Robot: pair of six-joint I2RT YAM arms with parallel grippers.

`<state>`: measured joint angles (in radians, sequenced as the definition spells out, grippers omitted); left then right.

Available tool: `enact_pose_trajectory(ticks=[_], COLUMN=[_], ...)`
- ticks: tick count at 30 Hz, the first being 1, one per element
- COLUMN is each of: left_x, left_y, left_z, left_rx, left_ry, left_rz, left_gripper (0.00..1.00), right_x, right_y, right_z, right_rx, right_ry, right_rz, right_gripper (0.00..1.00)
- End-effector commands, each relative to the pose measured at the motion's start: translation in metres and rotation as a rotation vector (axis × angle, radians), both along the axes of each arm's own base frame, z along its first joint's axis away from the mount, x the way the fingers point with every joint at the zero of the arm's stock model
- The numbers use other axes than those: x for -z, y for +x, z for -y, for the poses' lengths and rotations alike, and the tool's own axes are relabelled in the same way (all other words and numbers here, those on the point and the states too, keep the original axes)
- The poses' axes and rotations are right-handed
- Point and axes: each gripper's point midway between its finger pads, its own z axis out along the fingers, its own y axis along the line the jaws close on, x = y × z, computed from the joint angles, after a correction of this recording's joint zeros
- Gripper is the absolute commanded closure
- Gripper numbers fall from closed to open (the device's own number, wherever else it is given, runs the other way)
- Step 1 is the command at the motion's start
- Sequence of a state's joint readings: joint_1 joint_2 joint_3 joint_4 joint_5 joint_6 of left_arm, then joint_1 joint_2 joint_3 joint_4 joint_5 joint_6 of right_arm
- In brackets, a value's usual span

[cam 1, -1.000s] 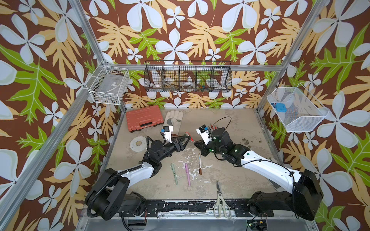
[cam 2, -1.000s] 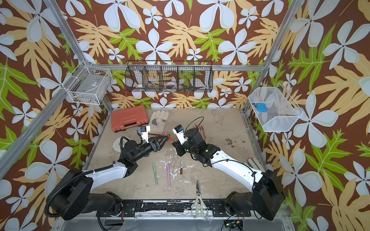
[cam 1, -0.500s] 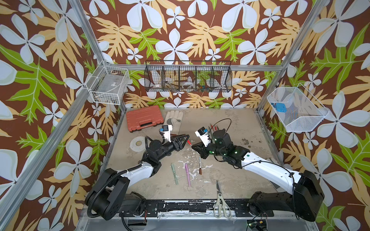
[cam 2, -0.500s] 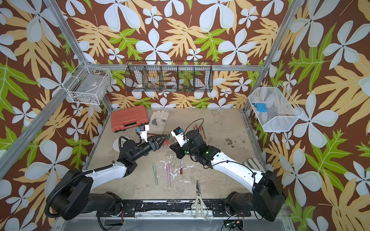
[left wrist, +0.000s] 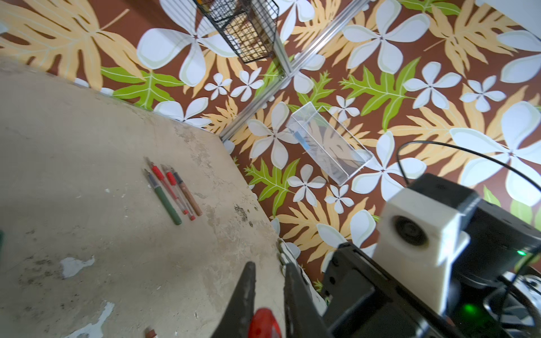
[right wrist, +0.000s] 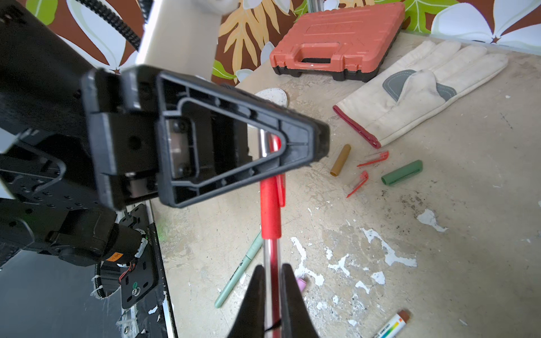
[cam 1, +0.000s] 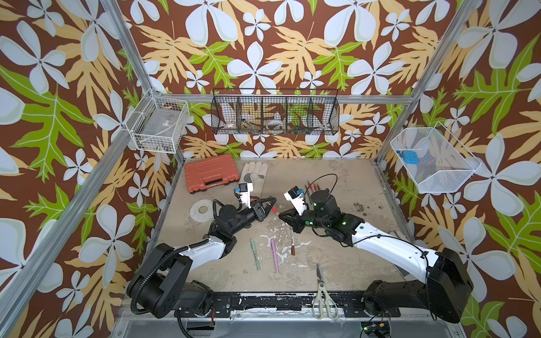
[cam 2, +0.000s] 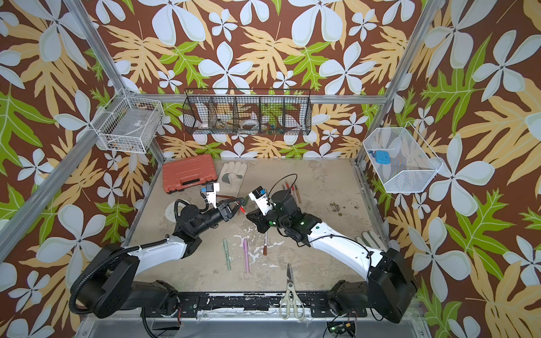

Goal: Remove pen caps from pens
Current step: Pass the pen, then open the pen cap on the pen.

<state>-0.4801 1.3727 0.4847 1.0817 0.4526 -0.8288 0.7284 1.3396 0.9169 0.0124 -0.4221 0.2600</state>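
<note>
A red-and-clear pen point(right wrist: 271, 251) hangs above the table between both grippers. My right gripper point(right wrist: 272, 267) is shut on its clear barrel. My left gripper point(left wrist: 269, 267) is shut on its red pen cap point(right wrist: 270, 204), also seen in the left wrist view point(left wrist: 263, 323). In both top views the left gripper point(cam 1: 270, 204) point(cam 2: 238, 203) and right gripper point(cam 1: 282, 216) point(cam 2: 250, 216) meet tip to tip. Pale green point(cam 1: 255, 254), pink point(cam 1: 274, 255) and white-and-brown point(cam 1: 292, 243) pens lie in front. Several uncapped pens point(left wrist: 172, 193) lie behind. Loose tan point(right wrist: 341, 160), dark green point(right wrist: 402, 172) and red point(right wrist: 373, 159) caps lie by the glove.
Scissors point(cam 1: 322, 289) lie at the front edge. An orange tool case point(cam 1: 210, 172), a work glove point(cam 1: 254, 175) and a white disc point(cam 1: 202, 209) occupy the back left. Wire baskets point(cam 1: 275, 115) hang on the walls.
My left gripper has closed from open onto the red cap. My right gripper has carried the pen slightly left and stayed shut on the barrel.
</note>
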Motion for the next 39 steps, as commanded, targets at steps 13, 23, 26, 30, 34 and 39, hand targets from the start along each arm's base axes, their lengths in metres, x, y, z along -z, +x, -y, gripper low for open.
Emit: enact_pose_trajectory(ticks=[13, 23, 26, 30, 34, 39], left_x=[-0.014, -0.029, -0.028, -0.025, -0.025, -0.025], left_y=[-0.006, -0.03, -0.037, -0.038, -0.038, -0.038], left_z=[0.0, 0.01, 0.011, 0.009, 0.011, 0.011], left_rx=[0.014, 0.092, 0.106, 0.097, 0.111, 0.109], left_ry=[0.004, -0.016, -0.012, 0.002, 0.002, 0.003], left_rz=[0.06, 0.11, 0.115, 0.117, 0.117, 0.117], left_gripper=[1.0, 1.0, 1.0, 1.0, 1.0, 1.0], right_x=[-0.016, -0.024, -0.025, -0.022, -0.02, -0.017], right_y=[0.002, -0.018, -0.022, -0.031, -0.038, -0.038], right_z=[0.004, -0.01, -0.014, -0.023, -0.029, -0.032], right_rx=[-0.003, -0.126, -0.154, -0.23, -0.287, -0.299], right_ry=[0.007, 0.1, 0.128, 0.161, 0.188, 0.197], right_rz=[0.112, 0.089, 0.075, 0.041, 0.01, -0.004], right_gripper=[0.41, 0.52, 0.56, 0.61, 0.63, 0.78])
